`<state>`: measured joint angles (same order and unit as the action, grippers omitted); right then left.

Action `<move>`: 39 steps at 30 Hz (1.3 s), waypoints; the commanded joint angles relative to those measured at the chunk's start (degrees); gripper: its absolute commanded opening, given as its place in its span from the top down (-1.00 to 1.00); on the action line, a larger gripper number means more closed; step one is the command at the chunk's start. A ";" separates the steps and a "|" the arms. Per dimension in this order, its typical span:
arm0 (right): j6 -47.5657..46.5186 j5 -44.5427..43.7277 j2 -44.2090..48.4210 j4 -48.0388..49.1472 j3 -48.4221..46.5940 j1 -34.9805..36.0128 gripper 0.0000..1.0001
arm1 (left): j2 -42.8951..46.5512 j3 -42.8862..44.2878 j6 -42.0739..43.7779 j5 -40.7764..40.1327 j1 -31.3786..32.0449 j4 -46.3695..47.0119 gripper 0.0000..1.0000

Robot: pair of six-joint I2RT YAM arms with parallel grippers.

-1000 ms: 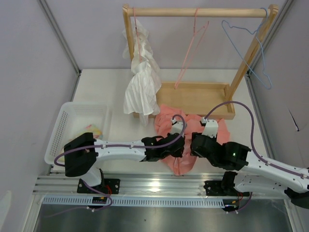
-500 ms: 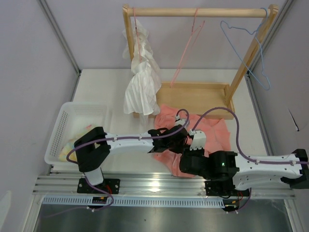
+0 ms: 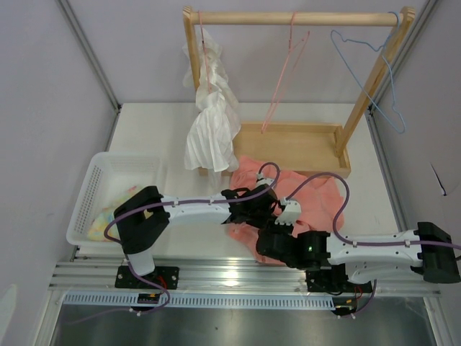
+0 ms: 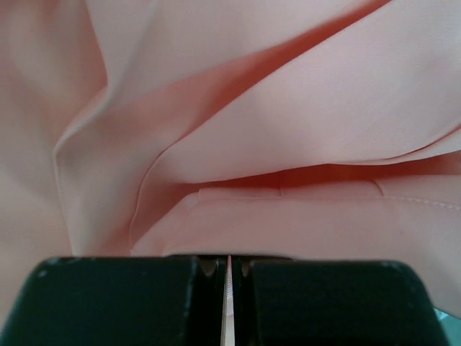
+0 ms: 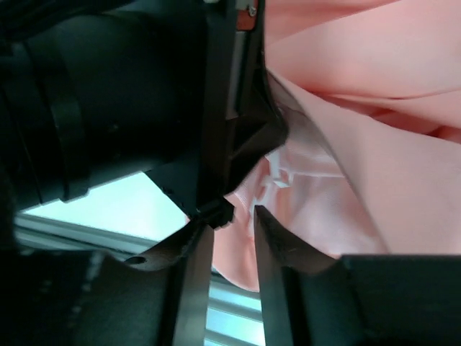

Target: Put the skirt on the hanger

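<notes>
The salmon-pink skirt [image 3: 317,191] lies crumpled on the table in front of the wooden rack. The pink wire hanger [image 3: 284,72] hangs empty from the rack's rail. My left gripper [image 3: 261,207] rests on the skirt's left part. In the left wrist view its jaws [image 4: 229,258] are closed, with a thin strip of fabric between them, and folds of skirt [image 4: 288,130] fill the view. My right gripper [image 3: 282,218] is right beside it. In the right wrist view its fingers [image 5: 234,213] are apart with skirt [image 5: 374,144] between them, and the left gripper's black body is at upper left.
A white ruffled garment [image 3: 212,122] hangs at the rack's left end and a light-blue hanger [image 3: 367,50] at its right. The rack's wooden base tray [image 3: 295,148] lies behind the skirt. A white basket [image 3: 94,187] at left holds a yellow-and-blue cloth [image 3: 108,213].
My right arm has swung left and lower, bringing its gripper up beside the left gripper. The left gripper has come down a little on the skirt. The pink hanger sways slightly.
</notes>
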<state>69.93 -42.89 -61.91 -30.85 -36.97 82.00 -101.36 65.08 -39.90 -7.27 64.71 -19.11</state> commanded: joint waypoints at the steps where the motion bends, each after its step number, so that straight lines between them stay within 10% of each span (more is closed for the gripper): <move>1: 0.98 -0.49 -3.22 1.68 0.67 4.90 0.35 | 1.43 3.47 0.97 1.99 0.68 5.32 1.00; 16: 20.41 -13.53 -4.09 -6.24 4.89 16.88 0.29 | -0.24 3.56 0.08 10.43 -3.18 6.20 1.00; 39: 7.15 -13.88 -9.19 11.78 7.70 9.59 0.30 | -2.88 7.43 1.49 12.89 -4.06 4.08 1.00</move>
<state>77.65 -53.56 -70.00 -21.12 -28.60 92.23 -103.74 70.11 -39.42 4.73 61.10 -15.64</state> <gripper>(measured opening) 0.355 0.004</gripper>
